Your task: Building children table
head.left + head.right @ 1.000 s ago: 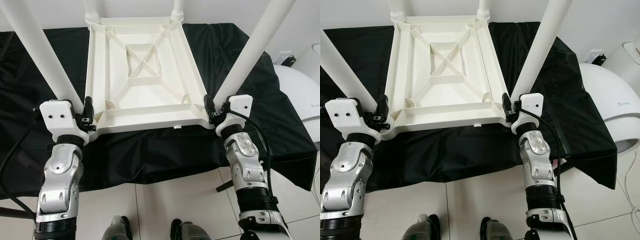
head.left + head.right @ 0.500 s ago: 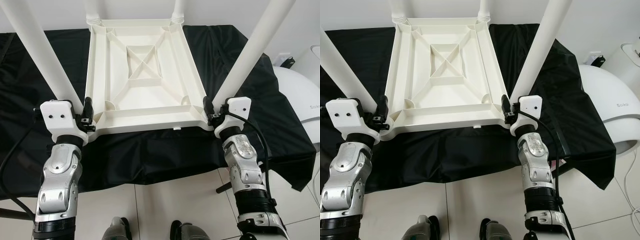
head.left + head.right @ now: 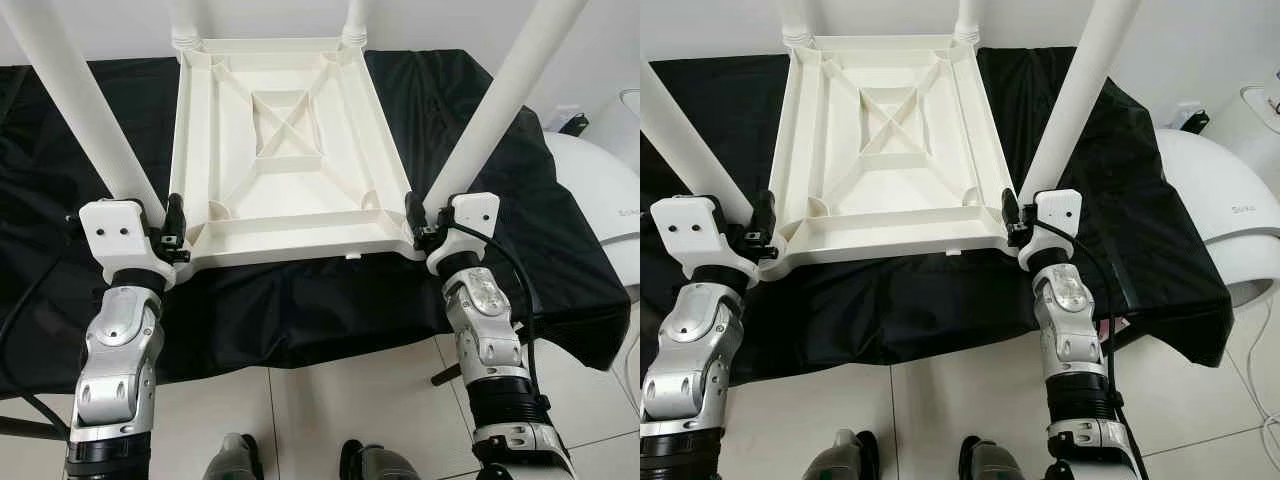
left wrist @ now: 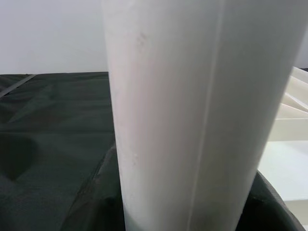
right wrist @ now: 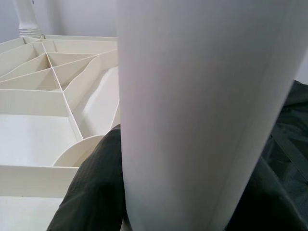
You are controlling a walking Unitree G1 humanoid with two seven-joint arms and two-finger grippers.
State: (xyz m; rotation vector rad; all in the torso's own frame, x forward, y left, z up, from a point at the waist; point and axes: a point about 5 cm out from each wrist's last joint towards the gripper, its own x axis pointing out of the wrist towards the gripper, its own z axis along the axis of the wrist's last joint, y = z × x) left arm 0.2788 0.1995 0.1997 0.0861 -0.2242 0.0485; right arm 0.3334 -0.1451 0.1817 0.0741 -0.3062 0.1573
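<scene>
Upturned white ribbed plastic children's table (image 3: 285, 150) on the black-draped bench (image 3: 500, 150), four round white legs (image 3: 500, 110) up, likely light, stiff, slick, best gripped low on near legs; left hand (image 3: 172, 232), right hand (image 3: 414, 222) there, clamping unclear.

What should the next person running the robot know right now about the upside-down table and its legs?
Left gripper: at the base of the near left leg, by the tabletop's corner; grip not visible.
Right gripper: at the base of the near right leg, same doubt.
White tabletop: lies upside down on the black cloth, ribs facing up.
Done: all four legs stand in their corners, the far two included.
Left: probably check that the legs sit tight, then turn the table upright.
</scene>
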